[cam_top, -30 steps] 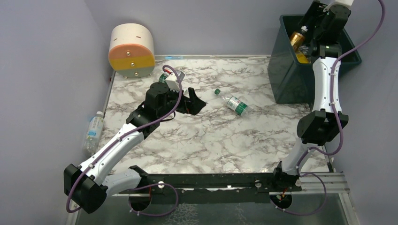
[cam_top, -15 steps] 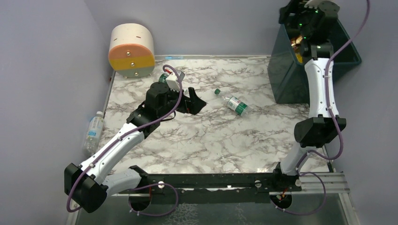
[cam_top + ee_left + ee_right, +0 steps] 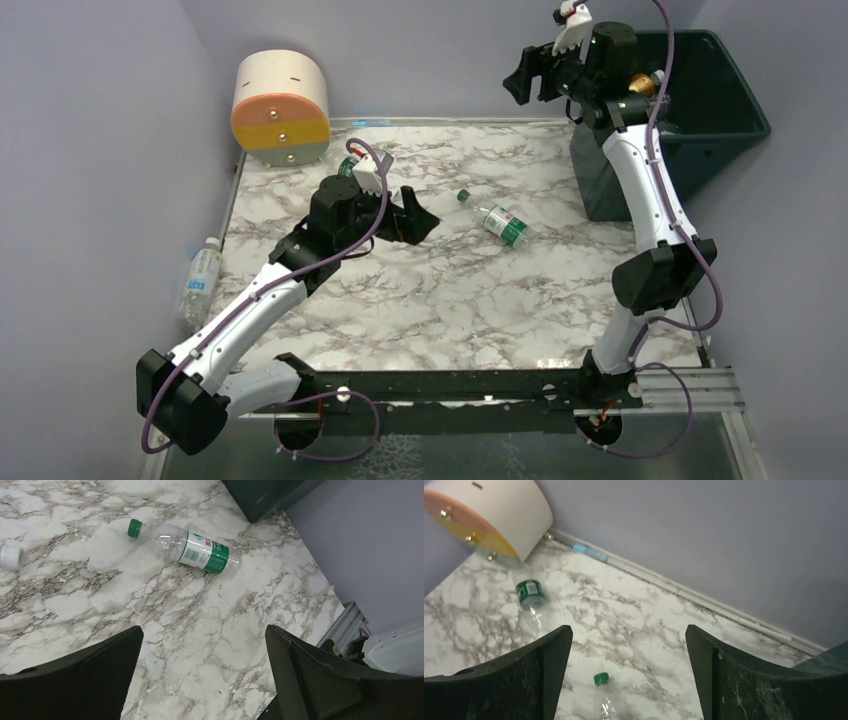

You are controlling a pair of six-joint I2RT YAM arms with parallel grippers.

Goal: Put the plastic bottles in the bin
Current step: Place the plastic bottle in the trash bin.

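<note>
Left end effector (image 3: 408,216) is set low over the surface (image 3: 440,300), jaws spread wide, nothing held. Right end effector (image 3: 536,78) is raised high at the far right beside the bin (image 3: 735,120), also wide open and empty. The nearest loose one of the plastic bottles, the green-label bottle (image 3: 503,224), lies on its side just right of the left end effector, apart from it. Its long axis runs diagonally, with the green cap far-left and the base near-right. The left arm is judged clearly nearer; the right would need a long descent. In the left wrist view the bottle (image 3: 196,550) sits ahead of the open jaws and slightly left of centre, so the axis is not yet squared to the fingers (image 3: 102,672) and a wrist turn is probably needed. The right wrist view catches only that bottle's cap end (image 3: 600,680), but shows a second bottle (image 3: 530,596) close to the round drum (image 3: 489,510), which the left arm mostly hides in the top view. Only the top view shows a third bottle (image 3: 201,278) lying off the surface's left edge, and the bottles already inside the bin (image 3: 653,82).
</note>
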